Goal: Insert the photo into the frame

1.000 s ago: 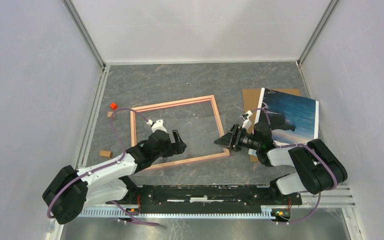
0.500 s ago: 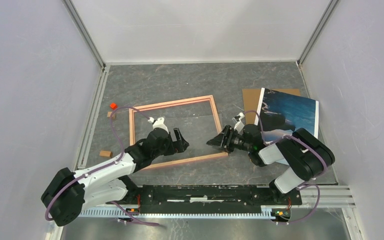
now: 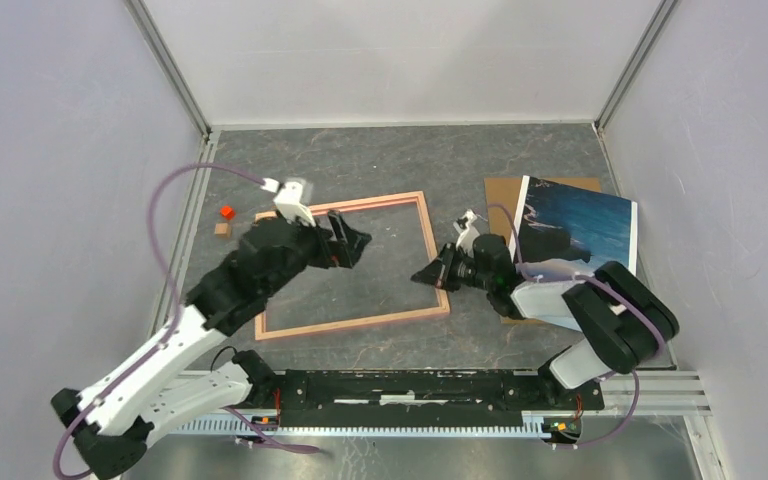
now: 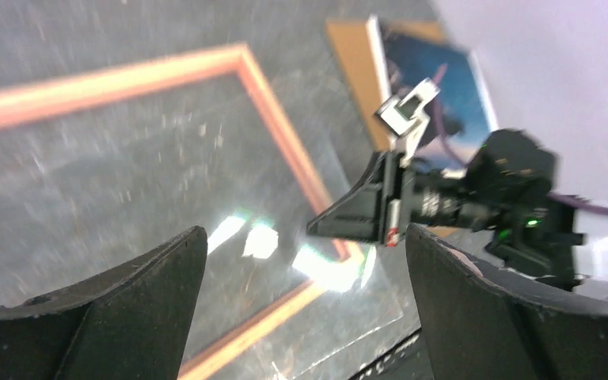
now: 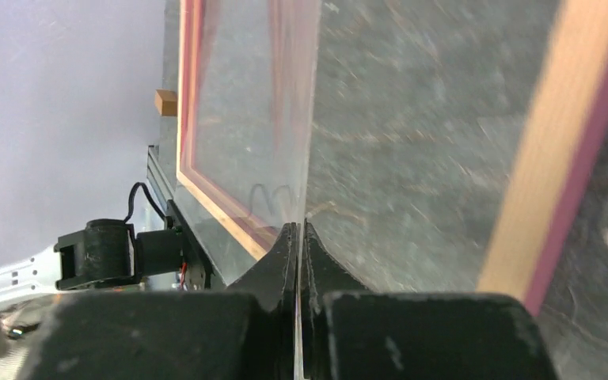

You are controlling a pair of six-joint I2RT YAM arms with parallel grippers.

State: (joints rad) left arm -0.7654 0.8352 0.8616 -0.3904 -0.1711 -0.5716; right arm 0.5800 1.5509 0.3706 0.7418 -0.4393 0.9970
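Note:
The salmon-pink frame (image 3: 350, 207) lies flat mid-table. A clear sheet (image 4: 328, 265) lies over its right part, glinting in the left wrist view. My right gripper (image 3: 428, 275) sits low at the frame's right rail, shut on that sheet's edge (image 5: 245, 103); the thin pane runs between the closed fingertips (image 5: 289, 237). My left gripper (image 3: 352, 240) hovers open above the frame's upper left, nothing between its fingers (image 4: 146, 285). The photo (image 3: 580, 230) of dark cliffs and blue water rests at the right, partly on a brown backing board (image 3: 505, 195).
A small red block (image 3: 226, 212) and a tan block (image 3: 222, 229) lie left of the frame. White walls close in the table on three sides. The arms' base rail (image 3: 410, 385) runs along the near edge.
My right gripper slid left along the frame's right rail and closed on the clear sheet's edge. The left arm rose almost straight up, still open.

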